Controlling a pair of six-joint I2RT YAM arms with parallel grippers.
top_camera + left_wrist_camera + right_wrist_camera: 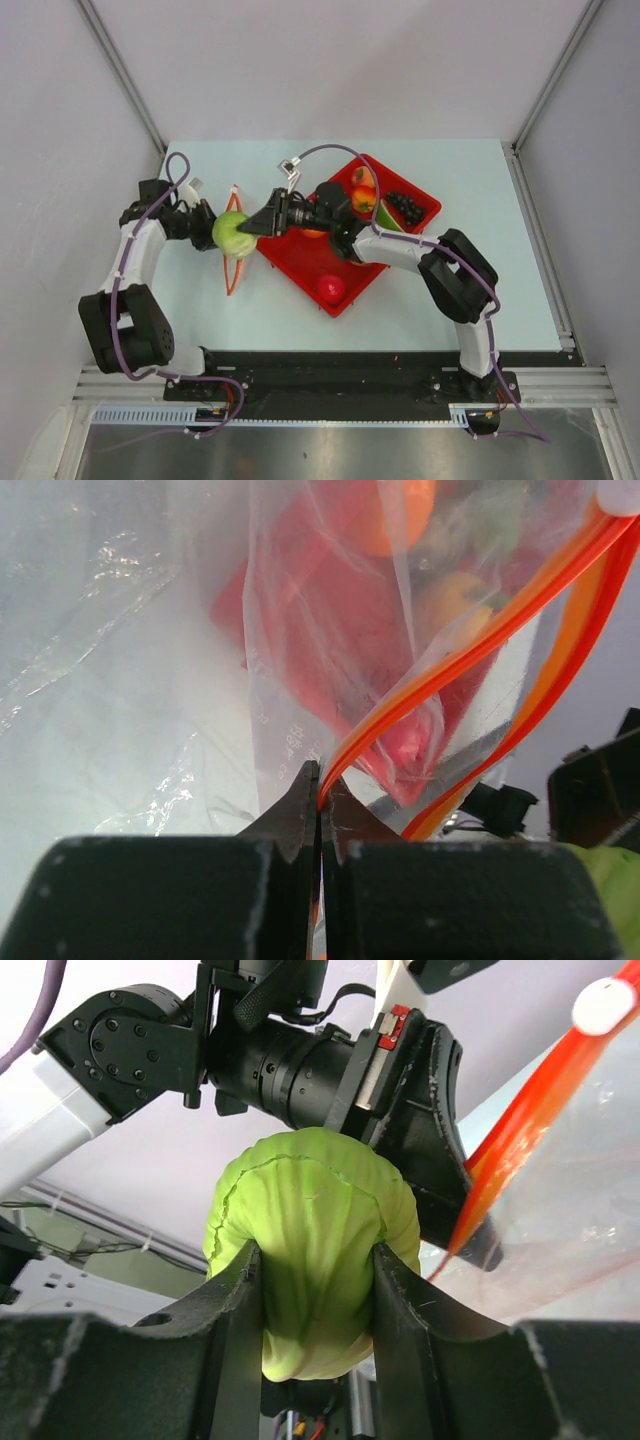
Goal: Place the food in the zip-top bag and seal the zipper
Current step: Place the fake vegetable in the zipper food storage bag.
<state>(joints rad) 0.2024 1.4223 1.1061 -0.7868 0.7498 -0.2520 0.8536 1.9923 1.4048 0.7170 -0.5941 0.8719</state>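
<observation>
Left of the red tray (300, 262), the clear bag (300, 630) has its orange zipper strip (480, 645) running near-to-far, with the mouth opening upward. The green cabbage (232, 234) sits at that mouth, pinched by the right gripper (317, 1250). The left gripper (320, 780) has its jaws pressed together on the strip.

Through the bag (300, 640) in your left wrist view, the fruit is only a red and orange blur, and the white slider (622, 494) is cut off at the top corner. From above, the right claw (248, 230) covers one side of the cabbage (228, 235). The right arm (395, 248) hides most of an orange-coloured fruit (313, 233) in the tray (300, 262). In your right wrist view, the cabbage's underside is lost between the fingers (235, 1300).
</observation>
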